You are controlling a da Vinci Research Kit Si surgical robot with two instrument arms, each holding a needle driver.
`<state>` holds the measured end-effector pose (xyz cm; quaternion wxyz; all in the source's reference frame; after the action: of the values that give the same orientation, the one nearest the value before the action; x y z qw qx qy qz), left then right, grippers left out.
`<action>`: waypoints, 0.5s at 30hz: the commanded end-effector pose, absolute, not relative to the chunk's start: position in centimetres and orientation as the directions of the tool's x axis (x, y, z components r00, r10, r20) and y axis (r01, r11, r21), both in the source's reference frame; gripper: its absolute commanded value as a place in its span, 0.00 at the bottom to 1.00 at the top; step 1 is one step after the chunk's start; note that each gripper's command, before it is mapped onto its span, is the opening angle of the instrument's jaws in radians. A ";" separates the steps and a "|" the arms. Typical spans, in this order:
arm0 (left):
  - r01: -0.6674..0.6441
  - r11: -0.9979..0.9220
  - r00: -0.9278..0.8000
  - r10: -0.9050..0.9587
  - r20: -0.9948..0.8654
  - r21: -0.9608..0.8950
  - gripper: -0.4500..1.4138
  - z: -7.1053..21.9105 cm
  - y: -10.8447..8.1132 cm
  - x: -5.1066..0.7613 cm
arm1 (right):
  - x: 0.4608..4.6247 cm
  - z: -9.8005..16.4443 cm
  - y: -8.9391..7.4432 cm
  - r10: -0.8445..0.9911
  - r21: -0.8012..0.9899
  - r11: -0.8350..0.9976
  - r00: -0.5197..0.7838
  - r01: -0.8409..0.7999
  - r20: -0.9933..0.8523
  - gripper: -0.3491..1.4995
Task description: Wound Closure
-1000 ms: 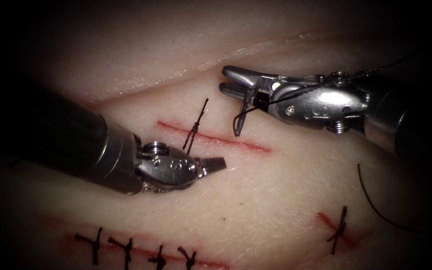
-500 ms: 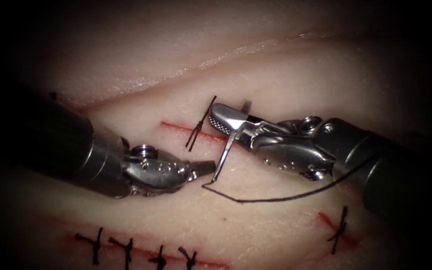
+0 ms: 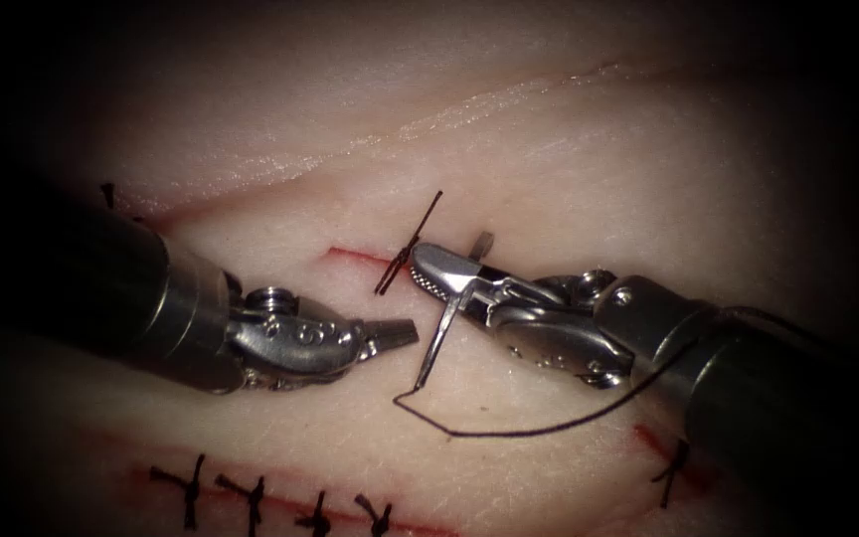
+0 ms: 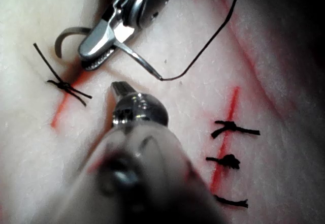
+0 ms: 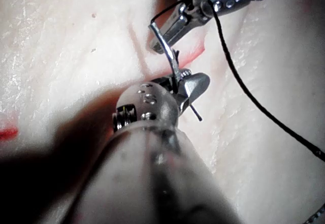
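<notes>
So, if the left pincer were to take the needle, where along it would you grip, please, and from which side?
Probably the free stretch of the needle below the right pincer, which clamps mid-curve, short of the thread end. Come from the left: the shut, empty left pincer sits beside it.

Both tools had bright polished metal jaws, the right tool (image 3: 439, 273) with a finely toothed gripping face, the left tool (image 3: 390, 336) on a dark matt shaft. The needle (image 3: 436, 340) was smooth shiny steel, the thread (image 3: 519, 430) black and matt. The tissue (image 3: 549, 179) looked pale, moist and faintly glossy.
</notes>
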<state>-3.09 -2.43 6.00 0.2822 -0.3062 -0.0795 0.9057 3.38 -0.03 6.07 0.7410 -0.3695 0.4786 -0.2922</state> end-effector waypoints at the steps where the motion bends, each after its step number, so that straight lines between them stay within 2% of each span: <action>1: -0.464 -0.828 -0.655 0.560 -0.507 -0.315 0.11 6.1 -2.5 -3.10 | 3.48 6.2 -0.1 -0.774 -0.815 0.575 0.370 0.071 -0.514 0.00; 15: -0.466 -0.829 -0.661 0.559 -0.501 -0.310 0.05 6.1 -2.5 -3.08 | 3.47 6.6 -0.3 -0.697 -0.735 0.678 0.342 0.028 -0.630 0.00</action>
<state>-3.07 -2.44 5.99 0.2820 -0.3015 -0.0772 0.9075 3.39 -0.32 6.56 0.7549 -0.3199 0.5208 -0.2377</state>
